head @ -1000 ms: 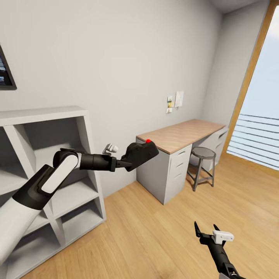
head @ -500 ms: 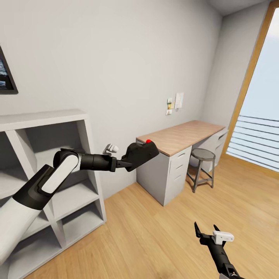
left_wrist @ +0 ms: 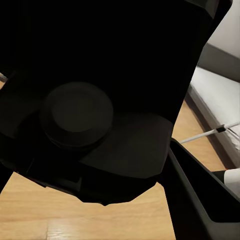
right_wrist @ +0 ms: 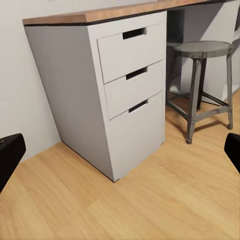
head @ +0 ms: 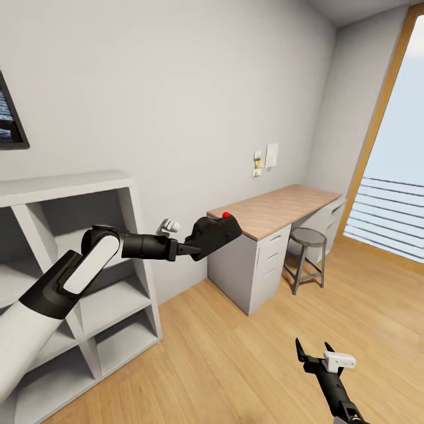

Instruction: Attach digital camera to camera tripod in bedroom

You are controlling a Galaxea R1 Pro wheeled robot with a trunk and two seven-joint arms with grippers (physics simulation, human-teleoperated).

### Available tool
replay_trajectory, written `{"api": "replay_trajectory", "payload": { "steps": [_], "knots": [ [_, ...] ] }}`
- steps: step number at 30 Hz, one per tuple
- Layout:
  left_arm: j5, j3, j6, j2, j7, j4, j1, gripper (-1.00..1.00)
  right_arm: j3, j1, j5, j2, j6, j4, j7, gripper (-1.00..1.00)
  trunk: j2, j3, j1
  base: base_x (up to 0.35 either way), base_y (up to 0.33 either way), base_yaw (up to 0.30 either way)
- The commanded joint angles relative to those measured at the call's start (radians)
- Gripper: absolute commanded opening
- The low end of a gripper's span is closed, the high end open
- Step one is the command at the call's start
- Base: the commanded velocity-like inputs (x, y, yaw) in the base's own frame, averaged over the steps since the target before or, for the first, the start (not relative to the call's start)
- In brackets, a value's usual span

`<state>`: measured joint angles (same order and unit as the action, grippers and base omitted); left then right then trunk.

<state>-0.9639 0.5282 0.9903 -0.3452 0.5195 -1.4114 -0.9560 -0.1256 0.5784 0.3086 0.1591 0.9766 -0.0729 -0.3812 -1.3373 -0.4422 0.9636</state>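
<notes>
The digital camera (head: 212,234), black and boxy with a red button on top, hangs in the air in front of the white wall, level with the desk's near end. My left gripper (head: 202,240) is shut on it, the arm reaching out across the shelf unit. Up close, the camera's dark underside (left_wrist: 100,100) blocks most of the left wrist view. My right gripper (head: 311,343) stands open and empty low over the wood floor; its dark fingertips (right_wrist: 10,152) show at the edges of the right wrist view. A leg of the camera tripod shows at the right of the left wrist view.
A wood-topped desk (head: 277,206) with a grey drawer unit (right_wrist: 130,90) runs along the wall ahead. A round-seated stool (head: 307,238) stands under it. A white open shelf unit (head: 88,188) is at the left, and a tall window (head: 394,176) at the right.
The whole picture has shifted slightly, so the head camera moved. Both arms keep their pose, and the digital camera stays in the left gripper.
</notes>
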Motion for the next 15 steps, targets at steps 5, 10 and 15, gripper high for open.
{"api": "replay_trajectory", "payload": {
  "steps": [5, 10, 15],
  "knots": [
    [0.002, 0.001, 0.002, 0.000, 0.007, 0.000, -0.001, -1.00, -0.008, 0.002, 0.003, 0.000, 0.004, -0.004, -0.010, 1.00, 0.035, 0.015, -0.019, 0.000, 0.000, 0.000],
    [0.002, 0.001, 0.002, 0.000, 0.007, 0.000, -0.001, -1.00, -0.008, 0.001, 0.003, 0.000, 0.004, -0.004, -0.010, 1.00, 0.070, 0.030, -0.038, 0.000, 0.000, 0.000],
    [0.002, 0.000, 0.002, 0.000, 0.007, 0.000, -0.001, -1.00, -0.008, 0.001, 0.003, 0.000, 0.004, -0.004, -0.010, 1.00, 0.105, 0.046, -0.058, 0.000, 0.000, 0.000]
  ]
}}
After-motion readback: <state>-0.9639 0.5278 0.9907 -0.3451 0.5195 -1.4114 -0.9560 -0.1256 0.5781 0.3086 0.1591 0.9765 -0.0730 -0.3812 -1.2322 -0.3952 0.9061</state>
